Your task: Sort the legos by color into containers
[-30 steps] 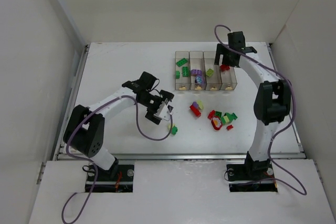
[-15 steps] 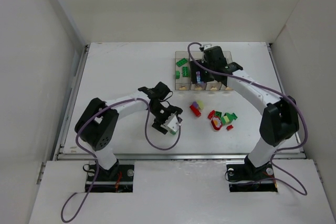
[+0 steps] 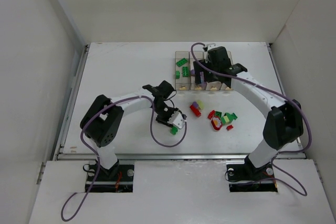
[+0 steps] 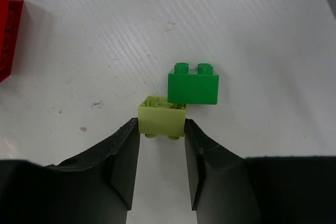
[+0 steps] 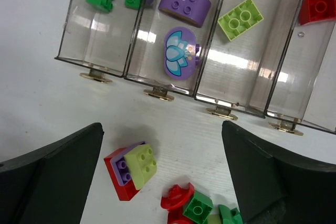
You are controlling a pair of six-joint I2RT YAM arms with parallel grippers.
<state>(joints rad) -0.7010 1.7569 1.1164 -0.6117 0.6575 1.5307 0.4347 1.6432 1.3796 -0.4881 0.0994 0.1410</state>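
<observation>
Left wrist — both pincers [image 4: 161, 125] snug on a boxy, glossy pale yellow-green brick [image 4: 162, 120] — right wrist's pincers wide apart.

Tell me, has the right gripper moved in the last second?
Yes. The right gripper swung left along the bins, from over the rightmost one to about the middle of the row.

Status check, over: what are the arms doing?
Left gripper flanking pale brick, grip unclear. Green brick against its far corner. Right gripper open, empty, by bins.
</observation>
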